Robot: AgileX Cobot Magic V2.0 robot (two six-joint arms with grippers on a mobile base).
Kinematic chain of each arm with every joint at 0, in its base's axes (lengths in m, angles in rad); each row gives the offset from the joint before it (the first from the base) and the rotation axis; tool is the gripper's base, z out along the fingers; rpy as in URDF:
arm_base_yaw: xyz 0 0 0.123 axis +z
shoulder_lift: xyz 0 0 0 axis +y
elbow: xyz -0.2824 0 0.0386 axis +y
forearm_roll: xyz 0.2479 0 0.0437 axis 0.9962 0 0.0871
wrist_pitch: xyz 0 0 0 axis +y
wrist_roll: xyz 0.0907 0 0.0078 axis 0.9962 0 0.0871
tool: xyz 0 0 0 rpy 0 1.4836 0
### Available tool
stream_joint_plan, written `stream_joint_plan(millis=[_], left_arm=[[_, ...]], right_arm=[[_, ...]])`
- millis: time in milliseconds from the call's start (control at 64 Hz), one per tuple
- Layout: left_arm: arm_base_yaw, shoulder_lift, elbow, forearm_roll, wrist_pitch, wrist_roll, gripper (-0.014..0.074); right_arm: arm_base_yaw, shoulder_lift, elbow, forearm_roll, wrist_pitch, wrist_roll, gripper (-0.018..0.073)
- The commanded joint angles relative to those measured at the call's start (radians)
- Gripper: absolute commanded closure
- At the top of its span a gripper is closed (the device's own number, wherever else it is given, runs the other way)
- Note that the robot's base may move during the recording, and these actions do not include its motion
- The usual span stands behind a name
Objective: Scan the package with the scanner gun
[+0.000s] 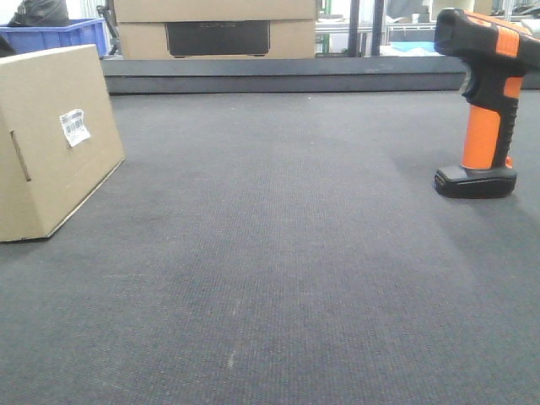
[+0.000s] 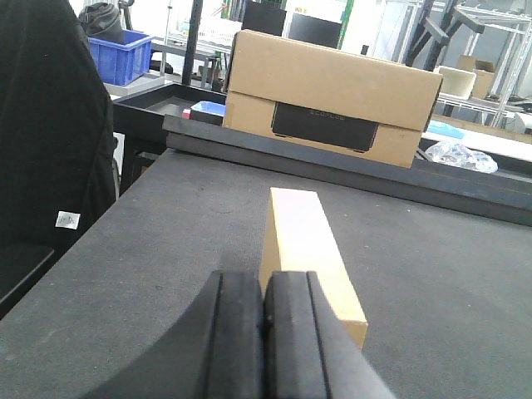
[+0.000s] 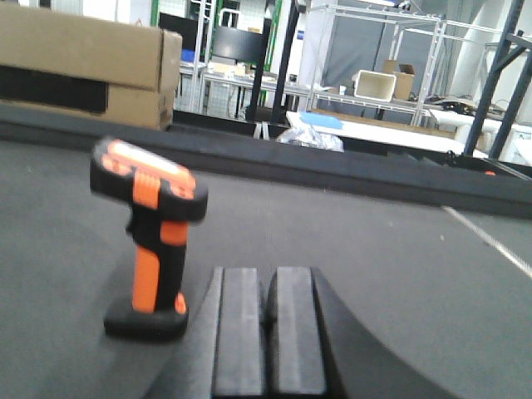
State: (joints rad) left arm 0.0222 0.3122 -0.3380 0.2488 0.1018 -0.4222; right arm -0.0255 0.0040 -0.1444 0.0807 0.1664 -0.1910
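Front view: package [image 1: 52,139] standing at left edge of frame on dark mat [image 1: 270,278], small white barcode label [image 1: 74,126] on its right-facing side. Scanner [image 1: 485,105] upright on its black base at far right, well apart from package. Larger box [image 1: 217,28] with dark panel at top centre, blue crate [image 1: 63,34] at upper left.

Left wrist view: left gripper [image 2: 264,332] at bottom centre, 2 pads pressed together, holding nothing. Package [image 2: 309,249] just beyond the fingertips, narrow top face running up toward centre of frame. Larger box [image 2: 332,96] behind it in upper half.

Right wrist view: right gripper [image 3: 266,341] at bottom centre, pads likewise closed and empty. Scanner [image 3: 150,237] standing at left of frame, just beside and beyond gripper, slightly blurred. Larger box [image 3: 83,71] at upper left.
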Motion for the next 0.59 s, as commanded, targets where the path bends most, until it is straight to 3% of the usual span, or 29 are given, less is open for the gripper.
stream_joint_plan(millis=[0, 203, 391, 578], left_arm=[[0.006, -0.005, 0.0, -0.003, -0.015, -0.007, 0.0708], [0.006, -0.005, 0.0, -0.003, -0.015, -0.007, 0.0708], [0.006, -0.005, 0.0, -0.003, -0.015, -0.007, 0.0708], [0.006, -0.005, 0.0, -0.003, -0.015, -0.007, 0.0708]], right_arm=[[-0.003, -0.004, 0.06, -0.033, -0.049, 0.019, 0.0727], [0.011, -0.004, 0.144, -0.033, -0.177, 0.053, 0.0727], [0.07, -0.004, 0.144, -0.033, -0.153, 0.053, 0.0727], [0.06, -0.004, 0.144, -0.033, -0.153, 0.053, 0.0727]])
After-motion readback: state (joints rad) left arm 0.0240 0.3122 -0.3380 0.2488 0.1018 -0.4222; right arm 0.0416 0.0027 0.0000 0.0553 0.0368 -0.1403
